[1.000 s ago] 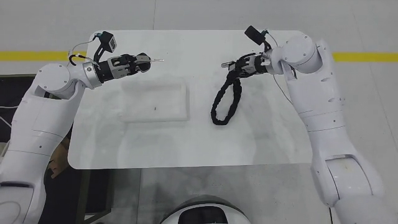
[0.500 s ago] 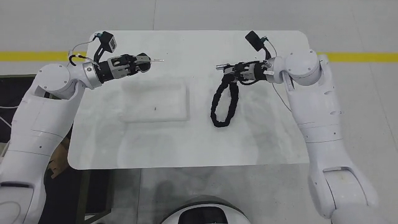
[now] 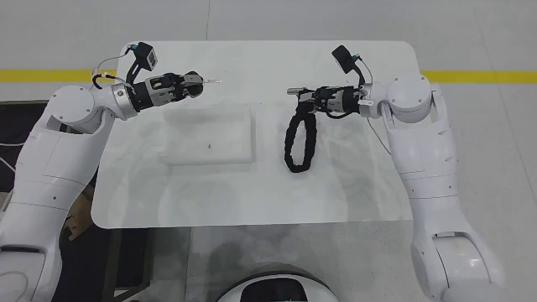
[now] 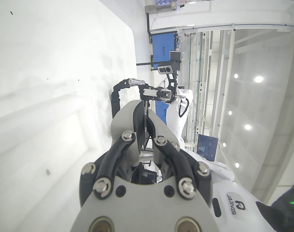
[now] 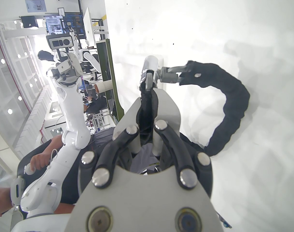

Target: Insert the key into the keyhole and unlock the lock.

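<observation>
My left gripper [image 3: 195, 85] is shut on a thin metal key [image 3: 211, 80], held above the table's far left part with the tip pointing right. In the left wrist view the key [image 4: 145, 115] sits edge-on between the pads of the left gripper [image 4: 145, 108]. My right gripper [image 3: 320, 98] is shut on the black sleeve of a cable lock [image 3: 295, 138]. Its silver cylinder [image 3: 294, 91] points left, toward the key. The lock's loop hangs down onto the table. In the right wrist view the cylinder [image 5: 150, 67] juts past the right gripper [image 5: 148, 92], and the loop [image 5: 234, 107] curves away.
A low white tray [image 3: 210, 136] lies on the white table [image 3: 252, 197] between the two arms, on the near side of the key. The lock's loop rests right of the tray. The table's far edge runs close behind both grippers.
My right gripper has carried the lock's cylinder leftward, toward the table's middle and the key. The left arm and the key have stayed still.
</observation>
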Controlling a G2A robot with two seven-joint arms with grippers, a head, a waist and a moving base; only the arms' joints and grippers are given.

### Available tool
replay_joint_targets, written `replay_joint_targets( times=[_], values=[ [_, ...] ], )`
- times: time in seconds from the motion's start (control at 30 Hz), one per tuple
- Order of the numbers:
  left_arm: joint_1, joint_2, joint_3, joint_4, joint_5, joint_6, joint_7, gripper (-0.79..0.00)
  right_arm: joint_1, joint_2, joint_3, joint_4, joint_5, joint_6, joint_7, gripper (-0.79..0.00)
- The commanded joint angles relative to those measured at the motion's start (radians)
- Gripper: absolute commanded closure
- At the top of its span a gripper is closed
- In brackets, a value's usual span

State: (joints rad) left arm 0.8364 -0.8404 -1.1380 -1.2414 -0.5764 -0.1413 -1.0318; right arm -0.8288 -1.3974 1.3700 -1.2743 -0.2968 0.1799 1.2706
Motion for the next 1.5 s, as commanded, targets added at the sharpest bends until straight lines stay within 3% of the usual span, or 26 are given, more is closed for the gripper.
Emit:
replay_joint_targets(
  times=[0.0,0.17,0.23,0.4,0.6,0.77,1.07,1.1,1.23,1.47],
  values=[
    [0.000,0.000,0.000,0.000,0.000,0.000,0.000,0.000,0.000,0.000,0.000,0.000,0.000,0.000,0.000,0.000],
    [0.000,0.000,0.000,0.000,0.000,0.000,0.000,0.000,0.000,0.000,0.000,0.000,0.000,0.000,0.000,0.000],
    [0.000,0.000,0.000,0.000,0.000,0.000,0.000,0.000,-0.052,-0.005,0.032,-0.026,0.063,0.020,0.018,0.000],
    [0.000,0.000,0.000,0.000,0.000,0.000,0.000,0.000,-0.210,-0.003,0.119,-0.157,0.332,0.026,0.022,0.000],
    [0.000,0.000,0.000,0.000,0.000,0.000,0.000,0.000,-0.247,0.003,0.156,-0.140,0.646,0.068,0.066,0.000],
    [0.000,0.000,0.000,0.000,0.000,0.000,0.000,0.000,-0.262,0.007,0.117,-0.141,0.729,0.027,0.057,0.000],
    [0.000,0.000,0.000,0.000,0.000,0.000,0.000,0.000,-0.261,0.012,0.105,-0.147,0.700,-0.003,0.036,0.000],
    [0.000,0.000,0.000,0.000,0.000,0.000,0.000,0.000,-0.303,0.013,0.107,-0.175,0.696,-0.014,0.027,0.000],
    [0.000,0.000,0.000,0.000,0.000,0.000,0.000,0.000,-0.393,0.043,0.127,-0.389,0.442,-0.108,-0.009,0.000],
    [0.000,0.000,0.000,0.000,0.000,0.000,0.000,0.000,-0.402,0.083,0.133,-0.597,0.092,-0.294,0.001,0.000]
  ],
)
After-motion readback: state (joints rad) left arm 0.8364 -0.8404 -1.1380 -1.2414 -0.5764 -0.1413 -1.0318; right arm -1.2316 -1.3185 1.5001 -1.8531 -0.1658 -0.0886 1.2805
